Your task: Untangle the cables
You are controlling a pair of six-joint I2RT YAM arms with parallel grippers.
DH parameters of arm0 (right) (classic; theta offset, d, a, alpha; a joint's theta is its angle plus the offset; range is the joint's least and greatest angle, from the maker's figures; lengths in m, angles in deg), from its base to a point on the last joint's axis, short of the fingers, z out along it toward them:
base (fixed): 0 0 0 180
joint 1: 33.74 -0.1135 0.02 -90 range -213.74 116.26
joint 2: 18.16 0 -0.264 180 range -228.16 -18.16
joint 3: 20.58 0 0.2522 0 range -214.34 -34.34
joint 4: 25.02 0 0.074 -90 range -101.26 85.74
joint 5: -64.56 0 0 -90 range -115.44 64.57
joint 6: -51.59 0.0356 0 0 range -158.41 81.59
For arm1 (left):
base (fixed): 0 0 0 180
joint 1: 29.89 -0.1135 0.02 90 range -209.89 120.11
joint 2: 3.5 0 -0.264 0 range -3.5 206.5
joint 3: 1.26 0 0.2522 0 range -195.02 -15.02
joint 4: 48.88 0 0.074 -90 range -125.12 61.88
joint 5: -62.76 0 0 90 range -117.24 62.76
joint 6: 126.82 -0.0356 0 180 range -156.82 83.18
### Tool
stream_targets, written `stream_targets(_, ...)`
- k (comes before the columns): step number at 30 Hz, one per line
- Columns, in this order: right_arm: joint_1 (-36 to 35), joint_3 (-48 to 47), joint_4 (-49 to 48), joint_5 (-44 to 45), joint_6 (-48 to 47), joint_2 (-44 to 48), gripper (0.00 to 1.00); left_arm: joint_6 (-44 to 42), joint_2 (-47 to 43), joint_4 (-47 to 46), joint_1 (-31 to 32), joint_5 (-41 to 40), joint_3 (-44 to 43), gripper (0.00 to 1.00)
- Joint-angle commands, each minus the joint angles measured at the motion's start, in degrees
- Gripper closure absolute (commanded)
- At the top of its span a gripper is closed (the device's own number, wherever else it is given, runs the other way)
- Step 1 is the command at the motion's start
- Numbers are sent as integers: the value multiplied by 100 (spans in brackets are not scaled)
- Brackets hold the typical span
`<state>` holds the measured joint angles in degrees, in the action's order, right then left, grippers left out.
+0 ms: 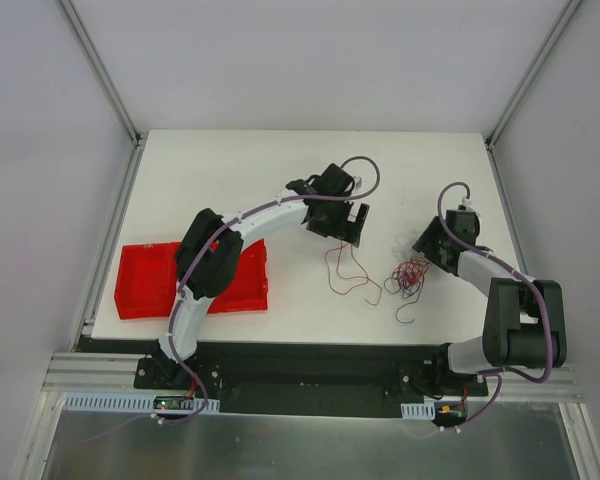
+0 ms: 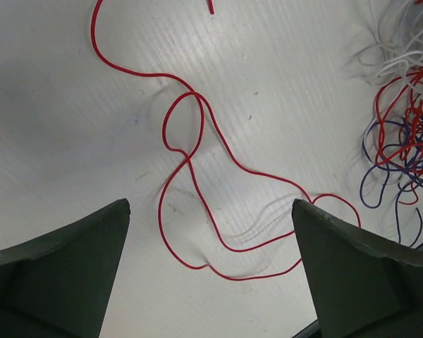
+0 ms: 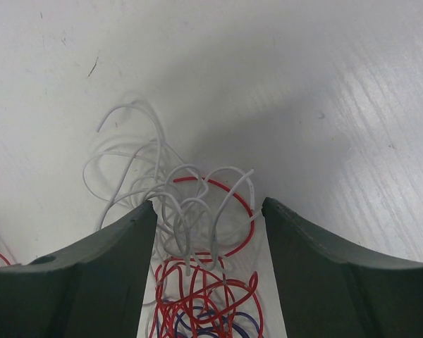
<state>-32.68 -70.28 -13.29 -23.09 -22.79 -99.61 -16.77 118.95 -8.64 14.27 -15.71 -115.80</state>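
Several hair-thin cables (image 1: 410,276), red, purple and white, are bunched in a loopy tangle on the faintly ribbed white table (image 2: 303,84). The tangle is straddled by the right gripper (image 3: 210,208), whose dark wedge-shaped jaws are spread, clamping nothing. One red strand (image 2: 197,176) is laid apart in slack, crossing curves beneath the left gripper (image 2: 211,211), which is held wide and empty.

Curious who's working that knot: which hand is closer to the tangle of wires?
Right. The right hand straddles the tangle of wires from above. The left hand is off to the side, above a loose red wire.
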Motion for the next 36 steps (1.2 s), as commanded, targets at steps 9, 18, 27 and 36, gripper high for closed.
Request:
stream_targets(9,-71,-89,176,20,-94,-11,35,737,191,393,584,-1802,137,13)
stream_targets(18,-89,-115,176,55,-94,-29,36,1062,753,656,725,-2453,-574,2)
stream_targets(27,-97,-62,176,64,-94,24,36,1431,1140,832,795,-2497,-944,25)
stream_targets(36,-97,-115,167,90,-85,-11,36,1580,1184,1043,1068,-3271,-795,51)
